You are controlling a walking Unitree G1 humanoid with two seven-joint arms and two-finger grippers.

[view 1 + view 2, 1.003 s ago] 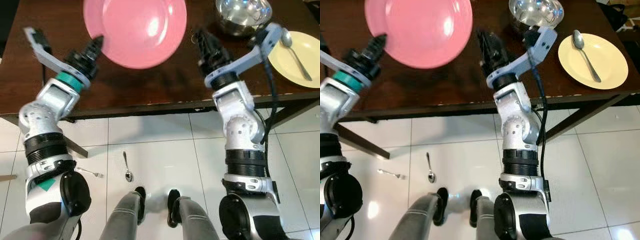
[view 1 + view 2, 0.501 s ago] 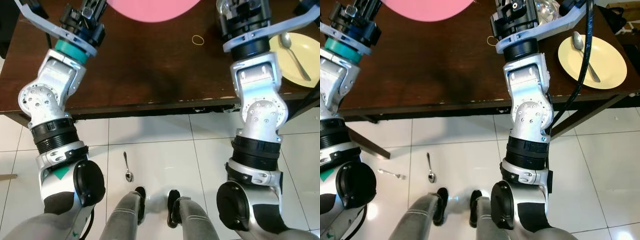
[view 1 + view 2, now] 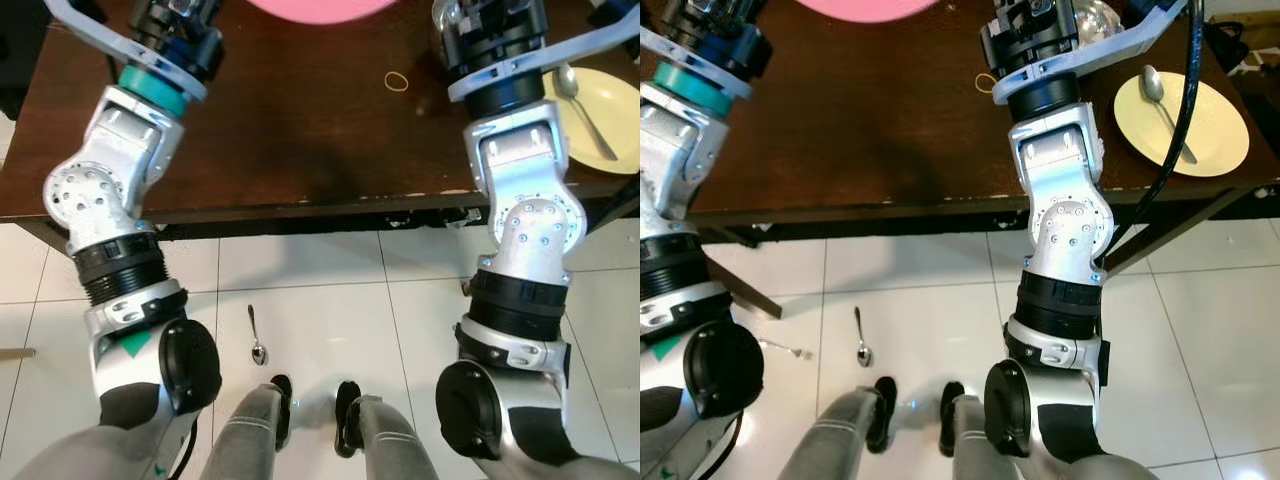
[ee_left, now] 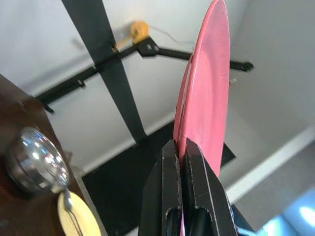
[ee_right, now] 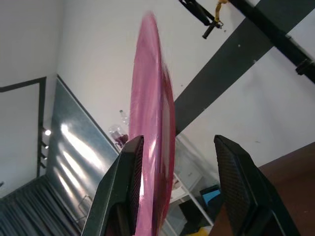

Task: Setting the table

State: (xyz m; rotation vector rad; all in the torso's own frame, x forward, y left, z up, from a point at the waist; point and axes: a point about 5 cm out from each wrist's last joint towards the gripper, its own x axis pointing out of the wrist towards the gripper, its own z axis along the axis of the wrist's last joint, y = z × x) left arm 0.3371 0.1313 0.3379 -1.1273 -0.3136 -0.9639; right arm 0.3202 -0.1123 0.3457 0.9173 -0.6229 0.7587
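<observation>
Pink plate (image 4: 206, 98) pinched edge-on in shut left gripper (image 4: 183, 157), right gripper (image 5: 179, 196) spread wide, plate rim between its fingers; thin rim hold risks slip onto table (image 3: 300, 130).

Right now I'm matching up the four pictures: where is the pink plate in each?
Left eye view: pink plate at the top edge, centre.
Right eye view: top edge, left of centre.
Left wrist view: edge-on, pinched between the left gripper fingers.
Right wrist view: edge-on, blurred.
Shared landmark: yellow plate.
</observation>
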